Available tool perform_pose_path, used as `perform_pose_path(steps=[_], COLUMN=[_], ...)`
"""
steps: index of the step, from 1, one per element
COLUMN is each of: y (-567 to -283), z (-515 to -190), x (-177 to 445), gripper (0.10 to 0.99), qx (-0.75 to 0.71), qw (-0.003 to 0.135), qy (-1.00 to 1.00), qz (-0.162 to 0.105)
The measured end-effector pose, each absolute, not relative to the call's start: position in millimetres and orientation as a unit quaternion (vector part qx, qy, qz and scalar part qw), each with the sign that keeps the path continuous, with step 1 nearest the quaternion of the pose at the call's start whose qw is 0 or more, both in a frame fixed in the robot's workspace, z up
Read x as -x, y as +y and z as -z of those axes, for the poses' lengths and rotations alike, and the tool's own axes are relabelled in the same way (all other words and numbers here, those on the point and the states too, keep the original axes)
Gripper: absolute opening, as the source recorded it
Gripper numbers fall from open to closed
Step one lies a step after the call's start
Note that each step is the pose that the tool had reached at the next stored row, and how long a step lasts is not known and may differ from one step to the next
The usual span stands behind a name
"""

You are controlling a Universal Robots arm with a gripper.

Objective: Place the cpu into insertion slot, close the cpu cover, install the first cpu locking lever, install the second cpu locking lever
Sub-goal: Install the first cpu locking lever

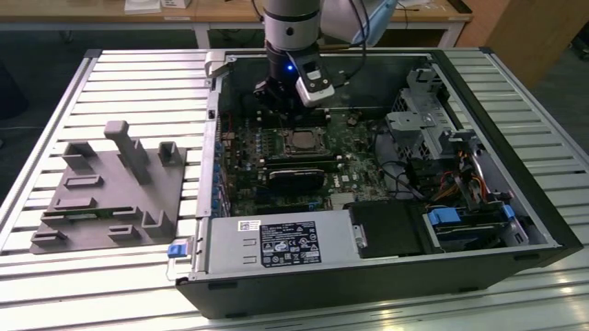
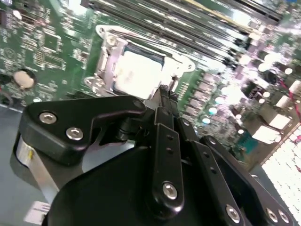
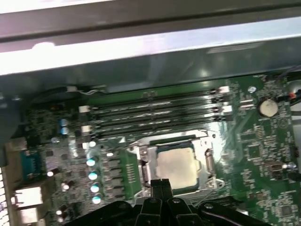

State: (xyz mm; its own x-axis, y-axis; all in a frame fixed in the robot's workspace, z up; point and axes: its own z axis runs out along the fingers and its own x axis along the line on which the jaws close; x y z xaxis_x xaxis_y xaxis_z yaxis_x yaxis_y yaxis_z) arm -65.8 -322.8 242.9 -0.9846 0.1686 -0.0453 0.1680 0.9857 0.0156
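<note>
The case (image 1: 368,283) lies open on the bench (image 1: 138,76), toward the exterior view's right. The cpu (image 3: 176,167) sits in the socket near the middle of the board (image 1: 276,162), beside the memory sticks (image 3: 155,113). The cover (image 3: 207,162) lies flat around the cpu, with the pale face showing through its opening. The hand (image 3: 160,182) is inside the case, above the socket's edge. Its fingers are pressed together and grip nothing. Contact with the cover cannot be told.
</note>
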Motion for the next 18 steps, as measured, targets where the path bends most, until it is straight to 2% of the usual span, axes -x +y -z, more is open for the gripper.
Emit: perform_pose_path(steps=[12, 18], y=[-323, -323], z=[-243, -243], x=[94, 97], gripper=[0.106, 0.106], qx=[-0.084, -0.084], qw=[0.023, 0.020], qy=[0.996, 0.995], qz=[-0.009, -0.046])
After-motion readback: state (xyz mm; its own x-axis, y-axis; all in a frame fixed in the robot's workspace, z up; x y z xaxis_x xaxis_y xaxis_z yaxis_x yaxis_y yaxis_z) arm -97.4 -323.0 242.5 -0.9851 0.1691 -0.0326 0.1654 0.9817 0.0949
